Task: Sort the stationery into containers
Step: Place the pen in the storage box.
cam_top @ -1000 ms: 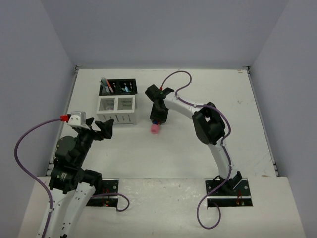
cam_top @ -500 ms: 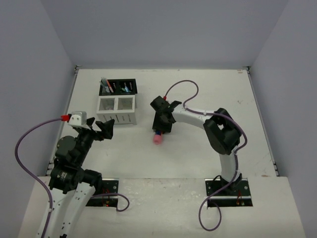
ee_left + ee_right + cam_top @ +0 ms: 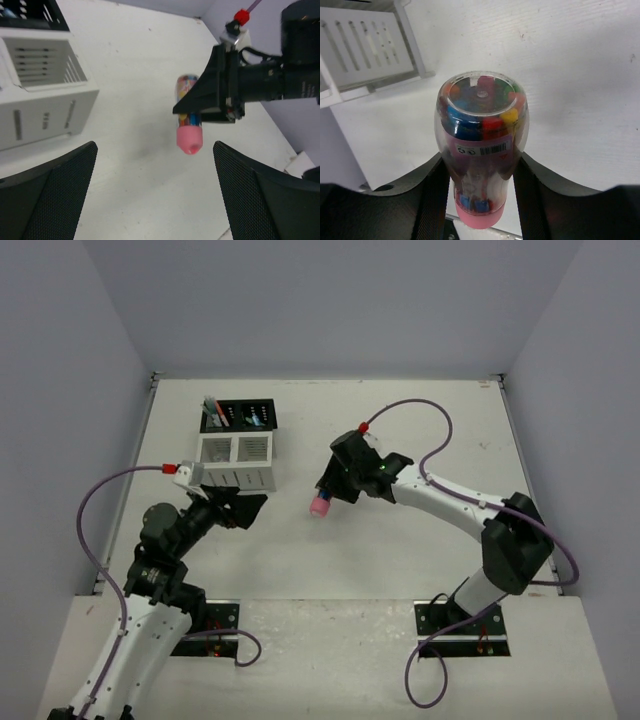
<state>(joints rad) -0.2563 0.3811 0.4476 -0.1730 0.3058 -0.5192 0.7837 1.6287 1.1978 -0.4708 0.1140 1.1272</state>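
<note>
My right gripper is shut on the pink patterned tube, a clear tube of coloured pieces with a pink cap. It holds the tube above the table, cap pointing down and towards the left arm. In the right wrist view the tube sits between both fingers. My left gripper is open and empty, a short way left of the tube. In the left wrist view the tube hangs ahead of the spread fingers. The organiser stands at the far left: a black rack holding pens and a white box.
The white slatted box lies just beyond my left gripper and shows at the upper left of the right wrist view. The right arm's purple cable loops over the table's middle. Walls close the table on three sides.
</note>
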